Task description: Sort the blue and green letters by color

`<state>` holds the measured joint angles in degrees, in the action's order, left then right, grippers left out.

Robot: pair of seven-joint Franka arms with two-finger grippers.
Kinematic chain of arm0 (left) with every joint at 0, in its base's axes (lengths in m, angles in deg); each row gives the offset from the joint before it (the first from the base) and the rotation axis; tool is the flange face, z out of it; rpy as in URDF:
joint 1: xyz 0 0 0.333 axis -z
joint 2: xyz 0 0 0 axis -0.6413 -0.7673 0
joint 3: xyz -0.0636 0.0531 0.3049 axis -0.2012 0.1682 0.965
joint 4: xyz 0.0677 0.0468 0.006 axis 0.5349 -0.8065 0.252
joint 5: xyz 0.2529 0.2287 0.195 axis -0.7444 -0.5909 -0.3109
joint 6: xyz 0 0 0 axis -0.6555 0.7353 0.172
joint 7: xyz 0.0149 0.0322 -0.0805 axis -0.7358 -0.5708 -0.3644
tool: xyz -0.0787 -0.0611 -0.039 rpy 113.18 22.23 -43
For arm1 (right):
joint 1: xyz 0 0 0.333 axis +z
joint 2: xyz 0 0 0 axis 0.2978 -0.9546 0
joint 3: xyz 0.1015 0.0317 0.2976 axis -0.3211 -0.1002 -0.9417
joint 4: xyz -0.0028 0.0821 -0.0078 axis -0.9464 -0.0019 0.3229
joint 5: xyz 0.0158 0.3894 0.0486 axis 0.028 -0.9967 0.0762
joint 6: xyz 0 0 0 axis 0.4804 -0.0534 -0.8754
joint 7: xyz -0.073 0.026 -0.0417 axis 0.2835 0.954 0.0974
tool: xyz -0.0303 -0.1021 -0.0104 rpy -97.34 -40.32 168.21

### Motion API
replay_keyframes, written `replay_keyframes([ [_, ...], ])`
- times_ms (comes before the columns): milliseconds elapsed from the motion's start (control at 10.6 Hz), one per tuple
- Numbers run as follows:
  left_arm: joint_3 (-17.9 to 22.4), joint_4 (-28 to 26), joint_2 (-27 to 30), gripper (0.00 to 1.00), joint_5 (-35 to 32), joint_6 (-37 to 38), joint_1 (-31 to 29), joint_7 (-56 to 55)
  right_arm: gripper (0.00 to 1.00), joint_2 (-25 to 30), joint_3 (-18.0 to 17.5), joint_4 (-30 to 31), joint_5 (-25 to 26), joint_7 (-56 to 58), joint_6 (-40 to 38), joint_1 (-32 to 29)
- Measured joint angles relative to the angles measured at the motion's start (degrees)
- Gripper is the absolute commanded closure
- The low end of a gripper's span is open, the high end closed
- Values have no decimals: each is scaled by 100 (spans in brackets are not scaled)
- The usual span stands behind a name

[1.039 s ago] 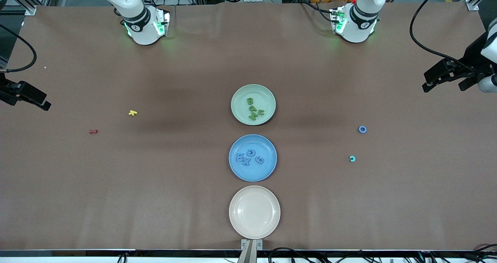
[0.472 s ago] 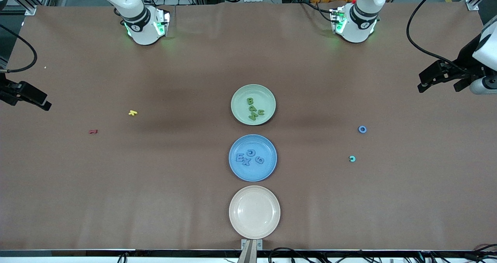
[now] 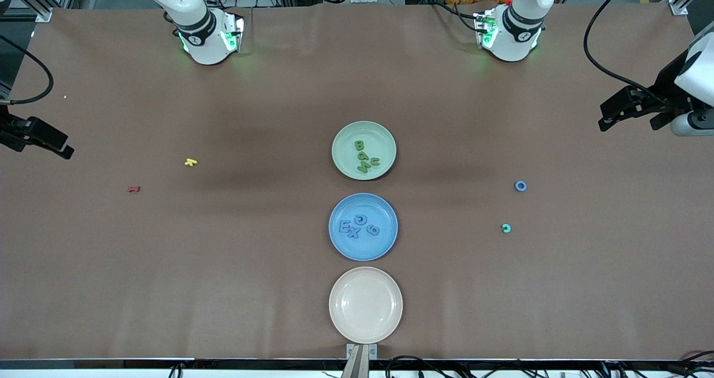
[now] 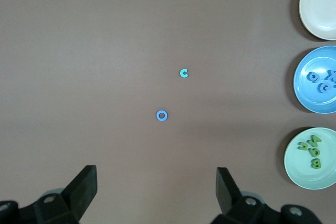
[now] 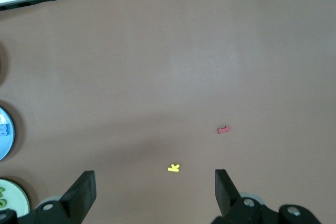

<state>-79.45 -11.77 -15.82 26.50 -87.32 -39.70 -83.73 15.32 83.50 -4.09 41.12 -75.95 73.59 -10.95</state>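
Note:
Several olive green letters (image 3: 365,158) lie in the green plate (image 3: 346,144). Several periwinkle blue letters (image 3: 360,226) lie in the blue plate (image 3: 385,245). A loose blue O (image 3: 520,186) and a teal C (image 3: 506,228) lie on the table toward the left arm's end; both show in the left wrist view, the O (image 4: 162,115) and the C (image 4: 183,73). My left gripper (image 3: 605,122) is open and empty, high over the table's left-arm end (image 4: 156,182). My right gripper (image 3: 64,150) is open and empty over the right-arm end (image 5: 155,184).
An empty cream plate (image 3: 365,304) sits nearest the front camera, in line with the other two plates. A yellow letter (image 3: 191,162) and a dark red letter (image 3: 133,189) lie toward the right arm's end.
My left gripper has drifted slightly toward the table's middle. The right arm and all the letters have not moved.

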Motion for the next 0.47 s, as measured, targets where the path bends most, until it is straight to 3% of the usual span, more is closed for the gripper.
replay_keyframes([
  [472, 0, 32, 23, 0, 0, 2, -1, 0, 0, -4, 0, 5, 0, 0, 0, 0],
])
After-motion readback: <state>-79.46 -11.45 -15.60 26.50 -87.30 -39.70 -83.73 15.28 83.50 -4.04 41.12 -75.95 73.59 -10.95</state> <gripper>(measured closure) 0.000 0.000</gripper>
